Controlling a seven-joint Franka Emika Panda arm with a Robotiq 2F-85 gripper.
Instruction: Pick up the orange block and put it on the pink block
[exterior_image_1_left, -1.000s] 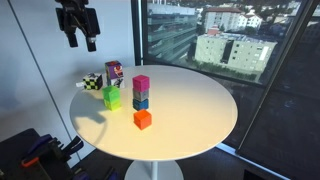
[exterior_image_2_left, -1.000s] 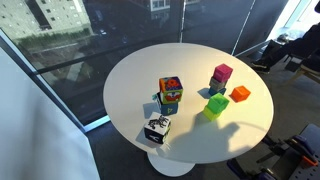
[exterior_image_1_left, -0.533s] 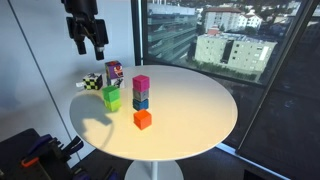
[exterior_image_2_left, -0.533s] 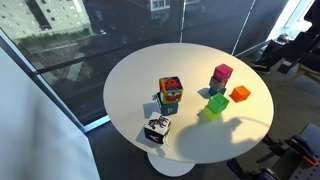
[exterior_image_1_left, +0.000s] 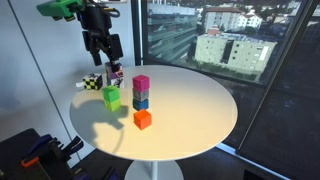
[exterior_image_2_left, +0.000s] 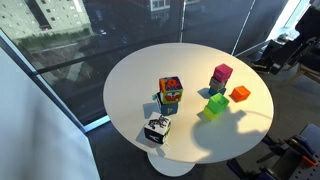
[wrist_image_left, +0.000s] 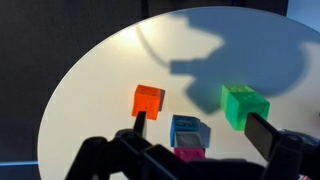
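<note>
While the gripper (exterior_image_1_left: 105, 50) gapes wide above, the orange block (exterior_image_1_left: 143, 119) sits unobstructed near the green cube (exterior_image_1_left: 112, 98).

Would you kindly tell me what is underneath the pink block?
The pink block sits on a gray cube, which stands on a blue cube on the white table. The blue cube's top face is covered, so it cannot be seen.

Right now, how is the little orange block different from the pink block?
The small orange-red cube sits directly on the white round table, alone; the magenta-pink cube rests atop a gray cube. So the pink cube stands higher than the orange one. Both are plain, similar-sized cubes.
</note>
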